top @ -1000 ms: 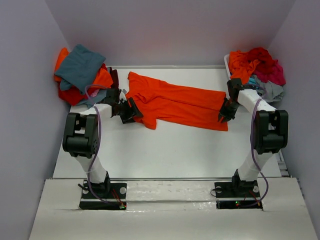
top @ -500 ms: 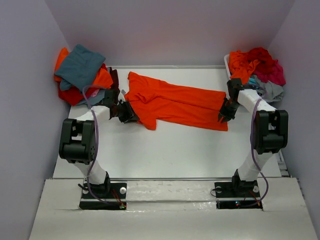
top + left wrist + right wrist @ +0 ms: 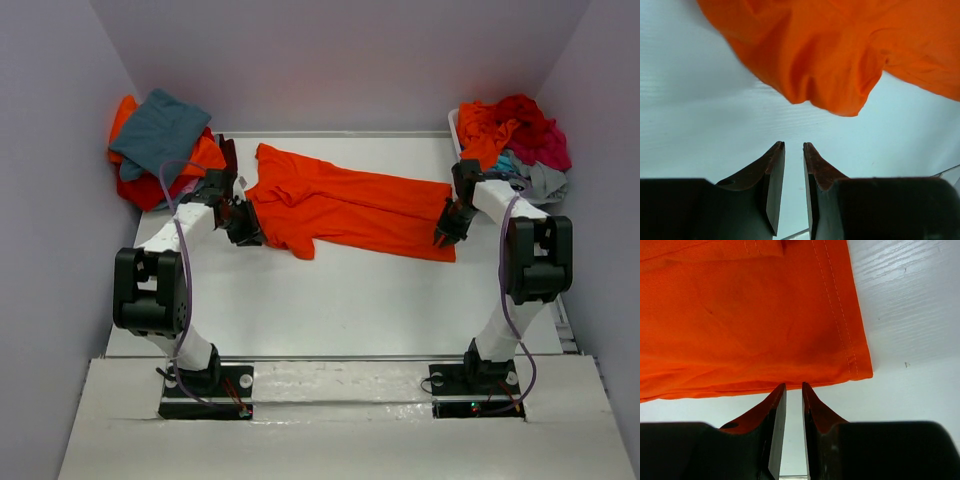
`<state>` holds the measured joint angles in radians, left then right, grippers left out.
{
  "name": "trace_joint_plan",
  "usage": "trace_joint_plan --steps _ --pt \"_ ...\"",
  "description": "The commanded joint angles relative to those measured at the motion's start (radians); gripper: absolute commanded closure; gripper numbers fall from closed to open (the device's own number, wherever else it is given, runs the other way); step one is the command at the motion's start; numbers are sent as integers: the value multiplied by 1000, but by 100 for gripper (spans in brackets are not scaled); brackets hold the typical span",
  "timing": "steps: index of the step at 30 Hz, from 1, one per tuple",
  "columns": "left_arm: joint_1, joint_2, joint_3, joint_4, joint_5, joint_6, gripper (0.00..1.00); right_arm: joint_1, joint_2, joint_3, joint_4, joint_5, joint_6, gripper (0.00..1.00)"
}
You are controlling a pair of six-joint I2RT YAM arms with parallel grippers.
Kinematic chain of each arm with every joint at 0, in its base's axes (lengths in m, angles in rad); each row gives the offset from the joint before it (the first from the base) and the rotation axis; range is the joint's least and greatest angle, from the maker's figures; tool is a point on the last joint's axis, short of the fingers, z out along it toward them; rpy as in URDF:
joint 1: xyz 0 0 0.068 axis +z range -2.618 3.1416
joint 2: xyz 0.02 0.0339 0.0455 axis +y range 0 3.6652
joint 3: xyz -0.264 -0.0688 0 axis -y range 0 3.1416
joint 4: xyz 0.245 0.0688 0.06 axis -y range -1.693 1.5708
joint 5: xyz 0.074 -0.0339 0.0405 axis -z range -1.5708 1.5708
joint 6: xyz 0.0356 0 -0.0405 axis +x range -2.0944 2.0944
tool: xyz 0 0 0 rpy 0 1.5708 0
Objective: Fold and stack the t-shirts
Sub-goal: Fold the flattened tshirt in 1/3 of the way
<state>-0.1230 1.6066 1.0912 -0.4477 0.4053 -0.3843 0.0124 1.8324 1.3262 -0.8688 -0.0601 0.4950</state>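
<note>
Top view, cloth: the bright orange short-sleeved cloth t-shirt (image 3: pixel 350 205) lies spread between the left gripper (image 3: pixel 245 225) and the right gripper (image 3: pixel 443 232).
Top view, room: white tabletop (image 3: pixel 330 300), lilac walls (image 3: pixel 330 60) close round it. Folded shirts (image 3: pixel 160 135) lie beyond the left gripper, a loose heap of shirts (image 3: pixel 515 130) beyond the right.
Left wrist, jaws: almost together, nothing between them, with the sleeve just ahead of the tips and apart from them.
Left wrist, risk: a lift from here would probably leave that side lying.
Right wrist, jaws: nearly pressed together at the hem corner; it cannot be told whether they pinch it.
Right wrist, risk: so shallow a hold could slip and skew the fold.
</note>
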Motion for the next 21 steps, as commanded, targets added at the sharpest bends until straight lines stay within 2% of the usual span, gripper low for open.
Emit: trace_joint_plan --steps 1,4,5,8,9,15,21 --pt "-4 -30 -13 -80 -49 22 67 -8 2 -10 36 -14 8 75" --pt "-4 -19 -43 -59 -42 -2 63 -8 4 -13 36 -10 7 75" --pt "-4 -19 -66 -33 -33 -10 54 -8 4 -15 34 -7 5 75" --pt "-4 -25 -102 18 -52 -30 37 -8 4 -18 34 -3 2 75" --pt "-4 -24 -106 27 -56 -30 35 -8 5 -19 33 -1 1 75" --pt "-4 6 -137 124 -40 -39 34 -8 7 -9 30 -1 -3 75" --pt "-4 30 -157 276 56 -51 36 -8 5 -9 27 -1 -4 75"
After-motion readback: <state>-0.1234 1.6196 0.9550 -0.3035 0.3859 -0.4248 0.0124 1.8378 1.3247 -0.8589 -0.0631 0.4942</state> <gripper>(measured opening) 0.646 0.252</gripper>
